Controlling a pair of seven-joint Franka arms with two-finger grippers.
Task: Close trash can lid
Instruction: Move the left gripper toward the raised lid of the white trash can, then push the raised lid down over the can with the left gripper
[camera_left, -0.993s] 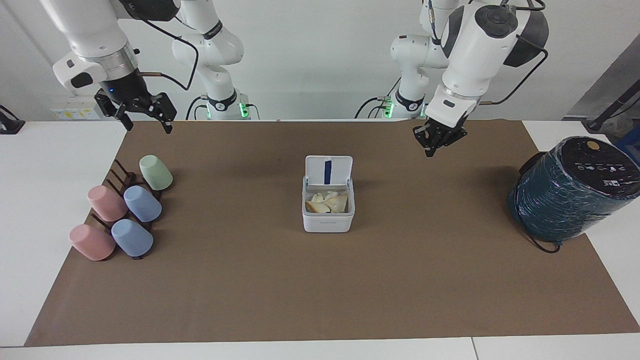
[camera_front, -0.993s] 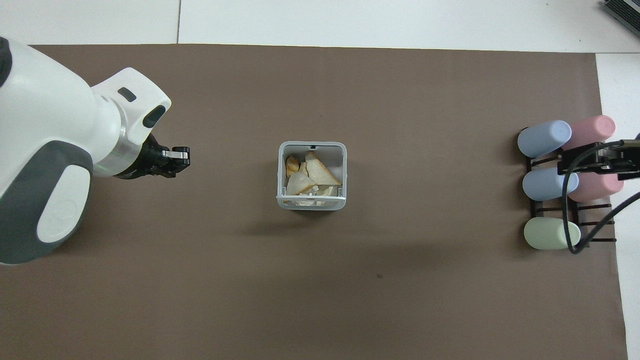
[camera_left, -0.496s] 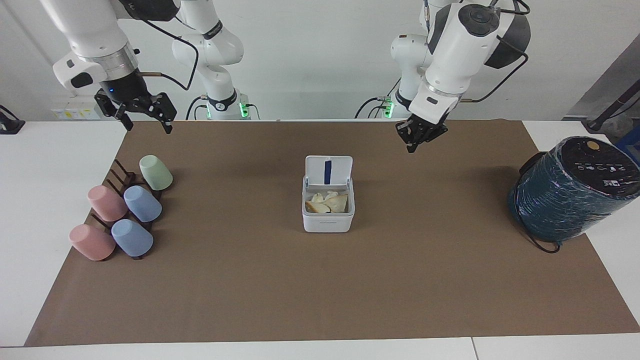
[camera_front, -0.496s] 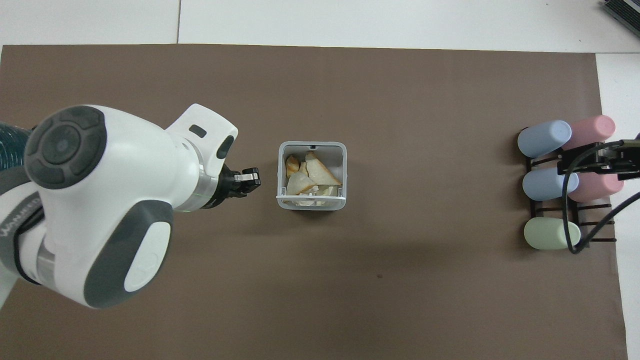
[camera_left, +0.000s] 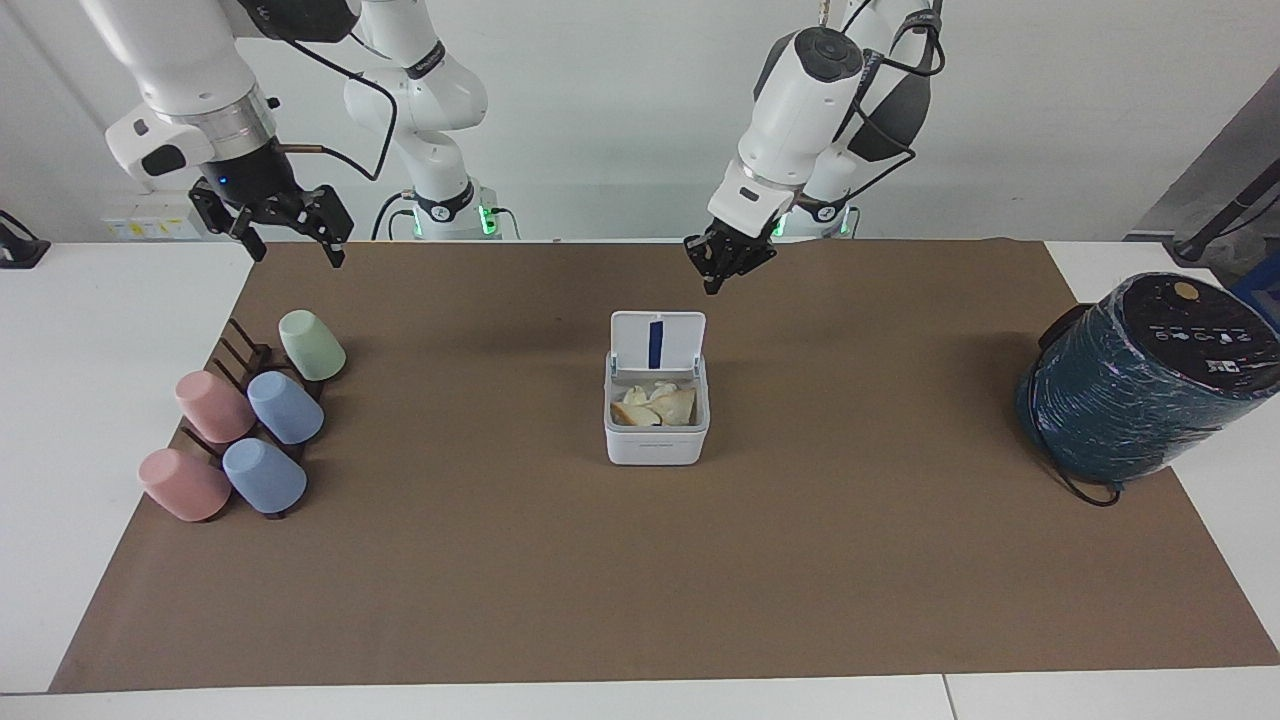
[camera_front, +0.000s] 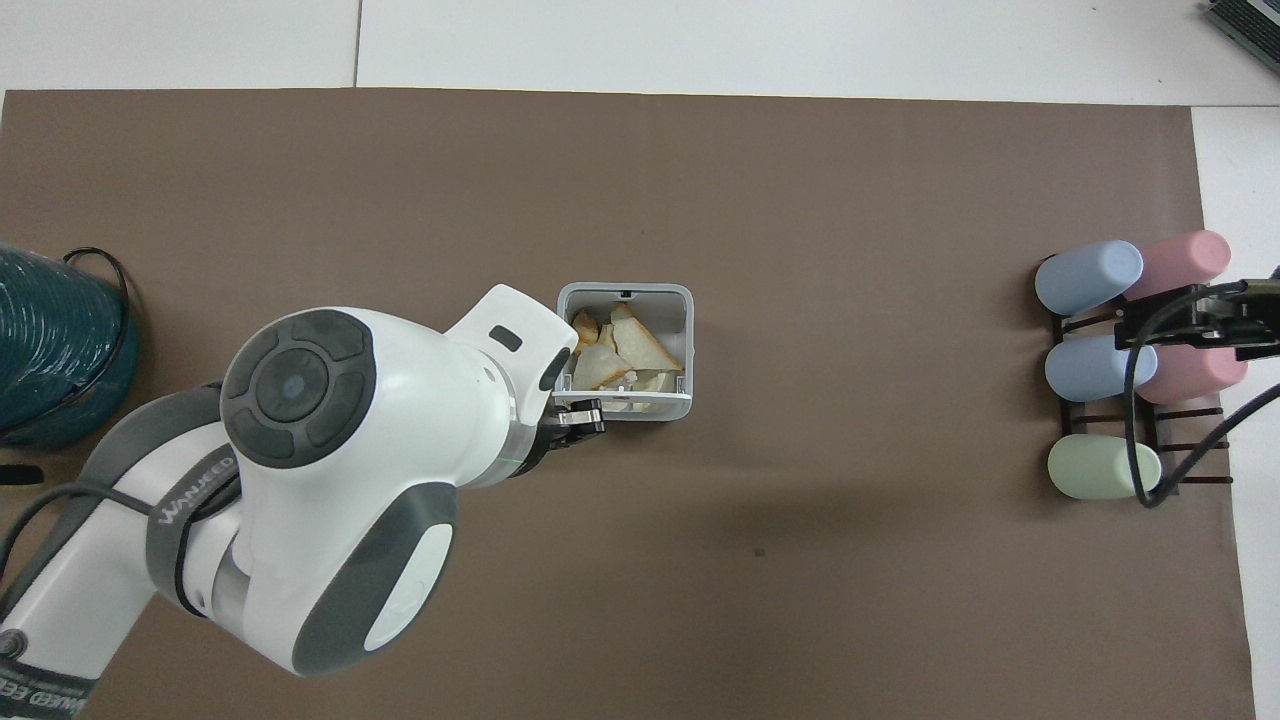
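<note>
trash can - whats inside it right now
The trash can holds pale scraps that look like torn bread pieces, seen past the raised lid. The bottom is covered by them, and in the overhead view the left hand hides one corner.

1. The white table (camera_left: 120, 400) carries a brown mat (camera_left: 640, 580) over most of its top.
2. On the mat's middle stands the trash can (camera_left: 656, 440).
3. At the facing view's 9 o'clock sits a dark cup rack (camera_left: 250, 365) bearing five pastel cups (camera_left: 285, 408).
4. At 3 o'clock, a dark teal wrapped cylinder (camera_left: 1130, 400) straddles the mat's edge.
</note>
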